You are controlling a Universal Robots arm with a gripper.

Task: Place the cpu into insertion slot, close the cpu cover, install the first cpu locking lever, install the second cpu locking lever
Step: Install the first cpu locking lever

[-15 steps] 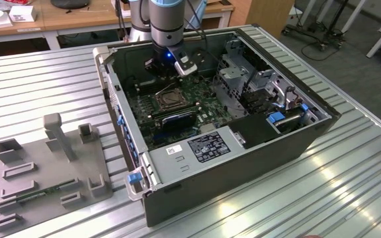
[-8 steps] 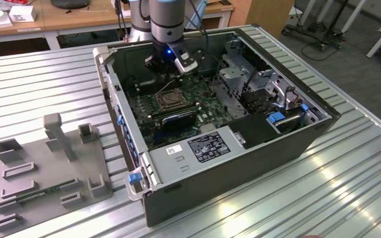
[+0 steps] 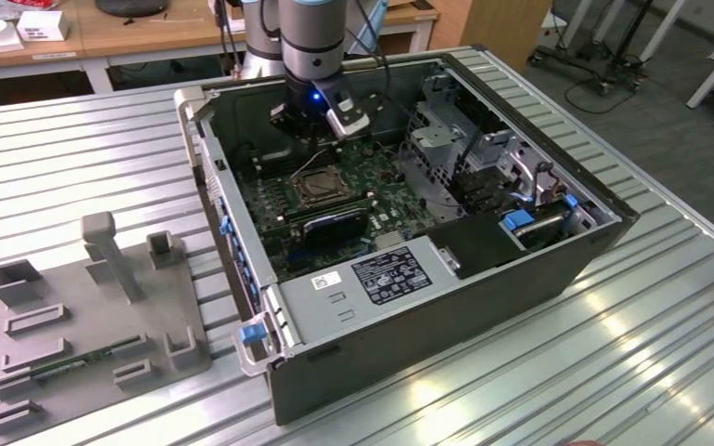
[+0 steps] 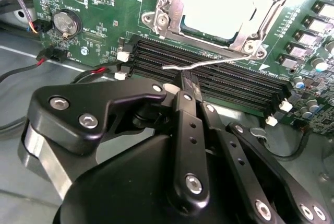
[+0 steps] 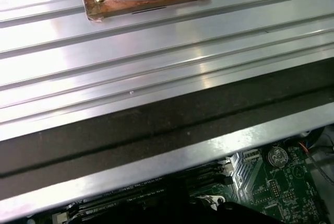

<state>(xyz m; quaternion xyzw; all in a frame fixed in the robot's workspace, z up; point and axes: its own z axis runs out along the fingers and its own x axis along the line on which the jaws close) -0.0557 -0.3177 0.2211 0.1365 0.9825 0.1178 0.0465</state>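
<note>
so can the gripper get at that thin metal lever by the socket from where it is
Probably yes. In the second wrist view the gripper sits right at the lever, which lies over the black memory slots beside the socket, with nothing between them. The jaws are shut.

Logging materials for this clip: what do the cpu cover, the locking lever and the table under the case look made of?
The cpu cover looks like thin stamped metal with a silvery, slightly glossy finish. The locking lever seems to be bent bare steel wire, going by its thin shiny line. The table looks like ribbed aluminium, brushed and reflective, though the exact metal is a guess.
</note>
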